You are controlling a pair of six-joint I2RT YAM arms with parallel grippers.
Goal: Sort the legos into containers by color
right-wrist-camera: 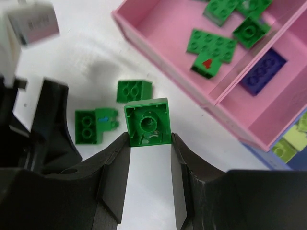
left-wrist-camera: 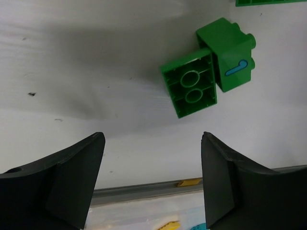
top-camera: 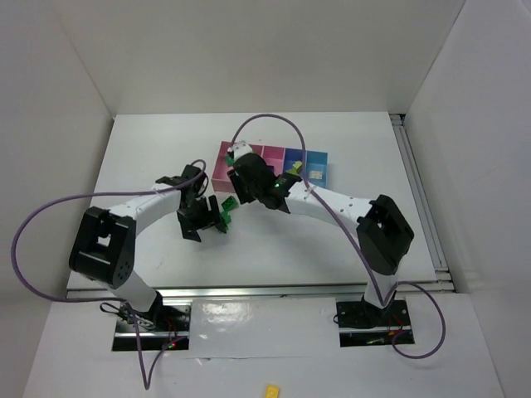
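Legos (left-wrist-camera: pixel 190 89) on white table (top-camera: pixel 278 257) — white walls (top-camera: pixel 249 50)

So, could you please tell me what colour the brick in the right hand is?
Green; the right wrist view shows the brick best.

Plastics on a matt white table, mostly smooth.

Legos (left-wrist-camera: pixel 192 88): hard moulded plastic, smooth, soft sheen. One green brick (right-wrist-camera: pixel 147 122) has faint pale marks inside its hollow underside. Containers (right-wrist-camera: pixel 168 24): pink plastic, smooth, semi-gloss, the divider wall slightly see-through. Right gripper (right-wrist-camera: pixel 149 138) and left gripper (left-wrist-camera: pixel 152 143): fingers of matt black plastic, finely grained. Table (left-wrist-camera: pixel 96 57): white, matt, a few dark specks. Rail (left-wrist-camera: pixel 144 191): grey, looks like dull metal. Cable (top-camera: pixel 33 224): purple, smooth sheath.
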